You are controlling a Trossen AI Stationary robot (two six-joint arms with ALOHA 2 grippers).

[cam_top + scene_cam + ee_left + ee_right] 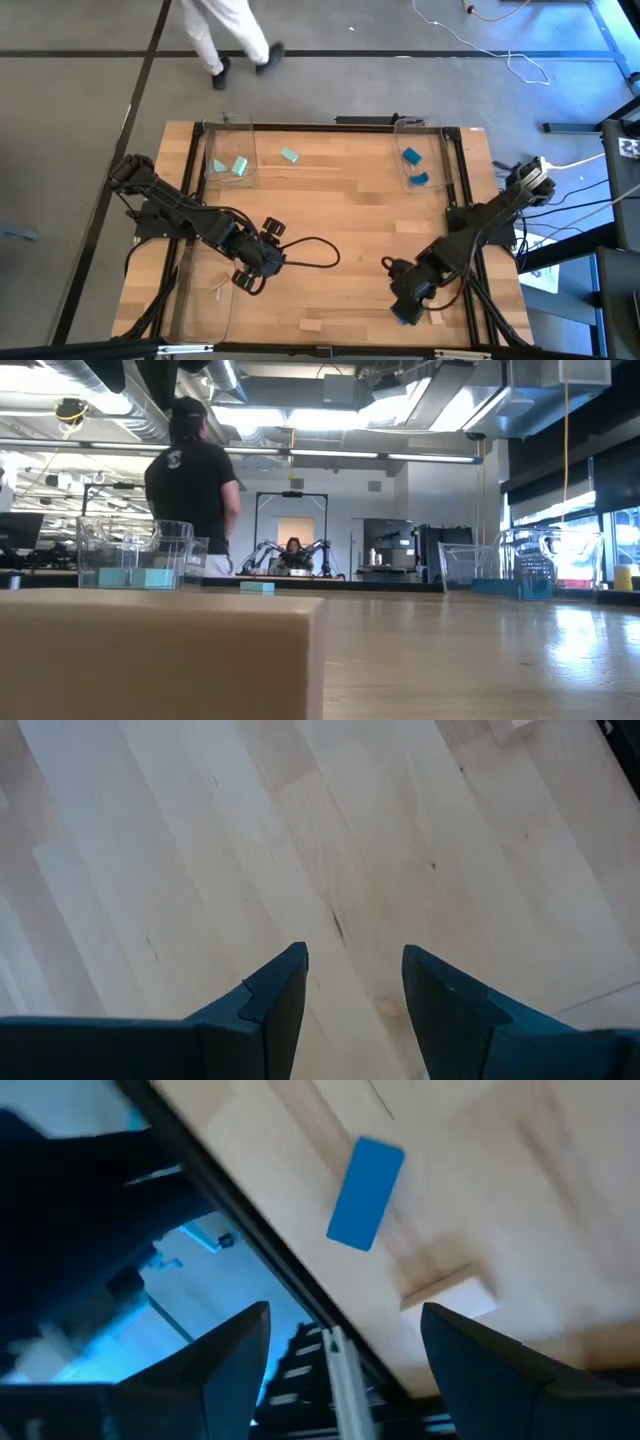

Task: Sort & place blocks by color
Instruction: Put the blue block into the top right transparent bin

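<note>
Two grippers: both spread, empty.
Right gripper [405, 300]: over deep blue block [365, 1192] and wood block [449, 1295] at table's [340, 220] 5 o'clock edge; centre on blue alone.
Left gripper [262, 262]: 7 o'clock.
Far trays: mint blocks [228, 166] 11 o'clock, blue blocks [413, 166] 1 o'clock.

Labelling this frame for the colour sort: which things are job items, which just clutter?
Job:
- mint-teal blocks, one outside the left clear plastic tray
- deep blue blocks in the right clear tray
- blue block by right end effector
- pale wood blocks

Lying about:
- black cable
- passing person
</note>
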